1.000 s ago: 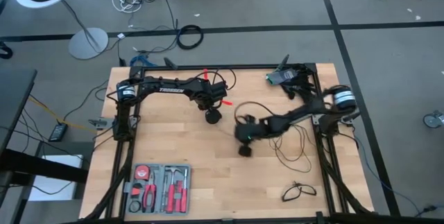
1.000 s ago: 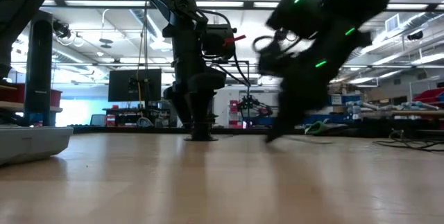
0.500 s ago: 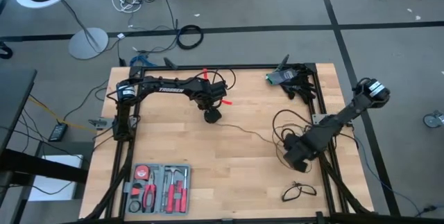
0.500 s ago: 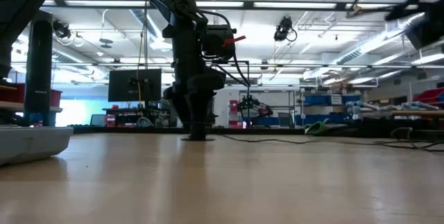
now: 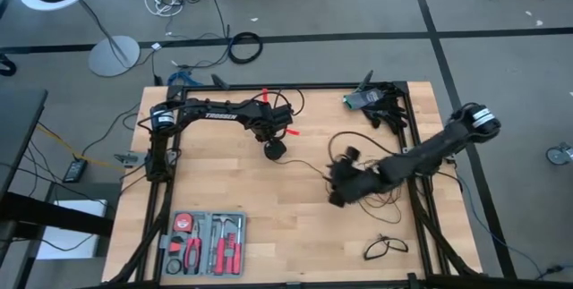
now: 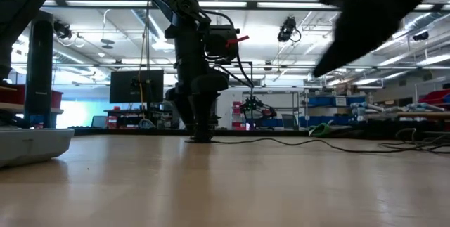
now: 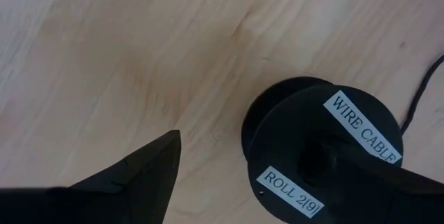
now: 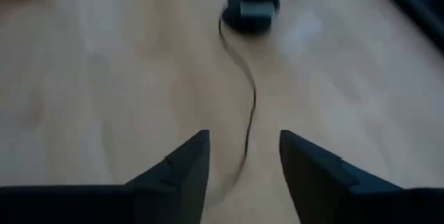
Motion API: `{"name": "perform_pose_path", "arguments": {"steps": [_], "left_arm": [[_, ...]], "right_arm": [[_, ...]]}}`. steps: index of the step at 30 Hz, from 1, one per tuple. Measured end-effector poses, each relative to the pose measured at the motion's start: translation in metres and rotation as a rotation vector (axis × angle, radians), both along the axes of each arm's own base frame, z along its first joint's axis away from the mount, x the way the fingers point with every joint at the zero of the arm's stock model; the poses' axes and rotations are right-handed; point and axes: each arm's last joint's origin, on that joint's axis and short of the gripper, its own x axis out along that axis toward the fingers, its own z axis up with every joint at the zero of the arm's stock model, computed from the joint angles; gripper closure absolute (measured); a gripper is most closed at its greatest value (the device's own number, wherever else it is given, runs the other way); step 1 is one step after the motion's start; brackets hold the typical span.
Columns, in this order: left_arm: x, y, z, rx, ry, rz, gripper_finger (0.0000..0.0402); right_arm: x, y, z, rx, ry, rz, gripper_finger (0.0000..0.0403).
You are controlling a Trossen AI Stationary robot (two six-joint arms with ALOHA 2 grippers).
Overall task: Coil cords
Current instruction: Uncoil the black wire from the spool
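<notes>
The left gripper (image 5: 274, 148) is open over a spool (image 7: 325, 156); its cord (image 8: 246, 99) is running toward 4 o'clock between the right gripper's (image 8: 243, 156) parted fingers.

The left arm reaches across the table's far side, its left gripper (image 5: 274, 148) pointed down near the middle. The right arm stretches low and inward, the right gripper (image 8: 243, 151) with fingers parted.

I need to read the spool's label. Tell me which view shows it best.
Left wrist view: the spool fills the frame, labels legible. High view shows a small dark disc under the left gripper; low view shows it just below that gripper.
</notes>
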Motion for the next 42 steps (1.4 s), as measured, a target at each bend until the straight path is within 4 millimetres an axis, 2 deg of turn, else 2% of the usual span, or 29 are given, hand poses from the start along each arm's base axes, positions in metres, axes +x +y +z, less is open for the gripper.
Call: {"name": "perform_pose_path", "arguments": {"steps": [4, 9, 16, 20, 23, 25, 27, 28, 31, 34, 38, 42], "left_arm": [[0.0, 0.0, 0.0, 0.0, -0.002, 0.0, 0.0092], [0.0, 0.0, 0.0, 0.0, -0.003, 0.001, 0.0092], [0.0, -0.001, 0.0, 0.0, -0.002, -0.001, 0.0092], [0.001, 0.0, 0.0, 0.001, -0.004, -0.001, 0.0092], [0.001, 0.0, 0.0, 0.001, -0.006, -0.001, 0.0092], [0.0, 0.0, 0.0, 0.0, -0.003, -0.001, 0.0092], [0.0, 0.0, 0.0, 0.0, -0.003, -0.002, 0.0092], [0.0, -0.001, 0.0, -0.001, 0.0, -0.002, 0.0092], [0.0, -0.001, 0.0, -0.001, 0.003, -0.007, 0.0092], [0.0, -0.001, 0.0, -0.001, 0.008, -0.018, 0.0092], [-0.001, 0.0, 0.0, 0.0, 0.009, -0.019, 0.0092], [0.0, 0.0, 0.0, 0.002, 0.006, -0.018, 0.0092]], "right_arm": [[0.038, -0.025, -0.018, -0.08, -0.046, 0.095, 0.0212], [0.075, -0.061, -0.044, -0.109, -0.085, 0.19, 0.0213], [0.105, -0.096, -0.082, -0.104, -0.062, 0.253, 0.0236], [0.114, -0.104, -0.099, -0.049, -0.031, 0.252, 0.0246], [0.115, -0.105, -0.103, 0.008, -0.03, 0.249, 0.0267], [0.111, -0.105, -0.104, 0.061, 0.006, 0.222, 0.031], [0.106, -0.102, -0.101, 0.097, 0.058, 0.232, 0.0371], [0.103, -0.1, -0.1, 0.112, 0.092, 0.239, 0.0386], [0.091, -0.089, -0.09, 0.156, 0.168, 0.22, 0.0394], [0.071, -0.071, -0.076, 0.21, 0.288, 0.234, 0.04], [0.032, -0.041, -0.053, 0.35, 0.475, 0.238, 0.0401], [-0.01, -0.012, -0.029, 0.482, 0.633, 0.169, 0.0402]]}}
